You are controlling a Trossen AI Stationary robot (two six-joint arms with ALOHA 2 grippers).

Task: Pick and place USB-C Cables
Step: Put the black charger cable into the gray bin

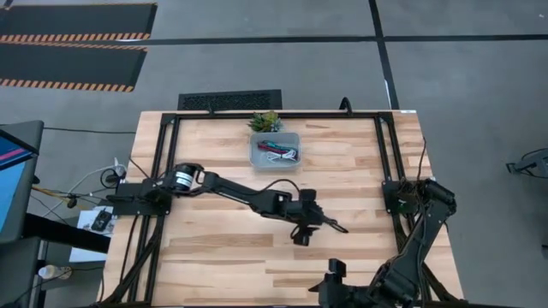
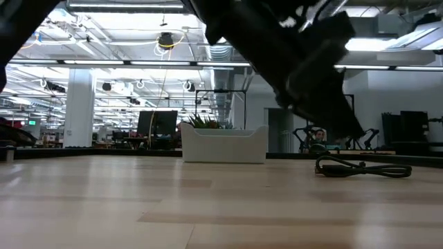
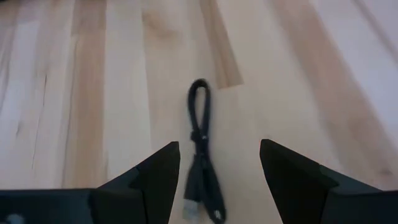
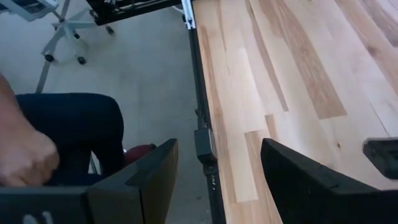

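**High view: my left gripper over one black cable, three more in the bin**

High view puts my left gripper (image 1: 318, 224) just right of the frame's centre, reached out over the wooden table (image 1: 214, 257). The black cable (image 1: 336, 227) lies on the bare wood at my fingertips, a thin dark streak running down and to the right in that frame, one end toward my fingers and the other pointing away from them.

Through my left wrist camera the same black cable (image 3: 200, 149) is a folded bundle, long and narrow. Its long axis runs straight away from me, in line with my reach. The looped end sits at the far side, and the plug ends lie nearest me, between my two fingers (image 3: 158, 174). My fingers are spread apart, one on each side of the cable, and they grip nothing.

In the low view the black cable (image 2: 363, 168) rests flat on the table at right, below my gripper.

I count one cable on the open table. The clear bin (image 1: 274, 150), at upper centre of the high view, holds coloured cables, teal, red and white. One small green plant (image 1: 265, 121) stands just behind the bin.

My right gripper (image 4: 214, 180) waits at the table's lower right edge, fingers apart and empty. Beyond that edge, the right wrist view shows a person's hand (image 4: 25, 155).
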